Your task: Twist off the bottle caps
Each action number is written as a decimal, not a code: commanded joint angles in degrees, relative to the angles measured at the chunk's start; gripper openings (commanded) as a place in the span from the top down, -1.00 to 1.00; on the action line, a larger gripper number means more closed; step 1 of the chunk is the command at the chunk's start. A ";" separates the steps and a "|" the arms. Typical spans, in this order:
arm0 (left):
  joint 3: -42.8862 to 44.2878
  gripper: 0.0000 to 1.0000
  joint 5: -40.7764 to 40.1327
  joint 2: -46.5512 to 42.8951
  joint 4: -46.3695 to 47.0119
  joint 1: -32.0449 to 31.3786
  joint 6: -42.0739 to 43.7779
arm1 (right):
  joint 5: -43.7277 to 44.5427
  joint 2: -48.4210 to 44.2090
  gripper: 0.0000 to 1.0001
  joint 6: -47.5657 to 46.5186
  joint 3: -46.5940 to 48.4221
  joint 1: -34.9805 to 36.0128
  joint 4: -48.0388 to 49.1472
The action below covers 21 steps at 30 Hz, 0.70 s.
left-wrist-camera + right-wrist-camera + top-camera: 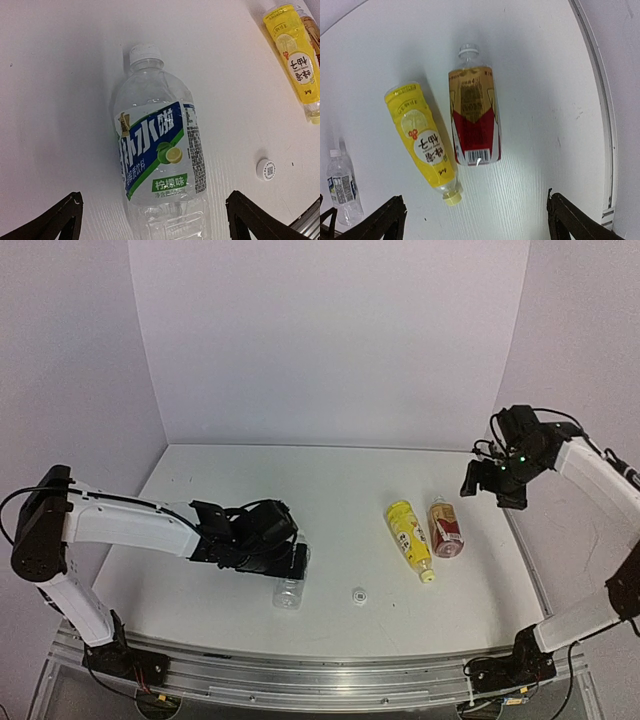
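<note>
The clear bottle (pixel 157 150) with a blue-white label lies on the white table, its white cap (pixel 145 52) on and pointing away from me. My left gripper (pixel 155 222) is open and hovers over the bottle's base, one finger on each side, not touching it; it also shows in the top view (pixel 290 565) above the bottle (pixel 288 592). The slim yellow bottle (pixel 422 140) with its yellow cap (pixel 452 199) and the short amber bottle (pixel 474 120) lie side by side at the right. My right gripper (pixel 475 222) is open and empty, high above them (pixel 490 485).
A loose white cap (pixel 265 170) lies on the table between the clear bottle and the yellow one (pixel 358 595). The table's right rim (pixel 607 150) runs close to the amber bottle. A metal rail (pixel 320 670) lines the near edge.
</note>
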 commanded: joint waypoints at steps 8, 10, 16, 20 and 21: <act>11.90 -0.99 -1.28 12.31 -5.82 0.55 2.51 | -4.28 -21.81 -0.88 7.67 -18.31 0.87 5.96; 14.27 -0.99 -1.65 14.55 -7.85 0.56 2.42 | -4.36 -22.58 -0.88 7.77 -19.11 0.85 5.88; 18.59 -0.99 -5.21 20.08 -13.53 0.72 0.10 | -4.50 -22.56 -0.88 7.96 -20.34 0.81 5.83; 18.98 -0.89 -5.18 21.43 -13.96 1.34 -0.16 | -4.50 -22.96 -0.88 7.91 -20.41 0.87 5.81; 18.63 -0.84 -4.95 21.30 -13.45 1.49 -0.12 | -4.50 -23.12 -0.88 7.86 -20.41 0.85 5.78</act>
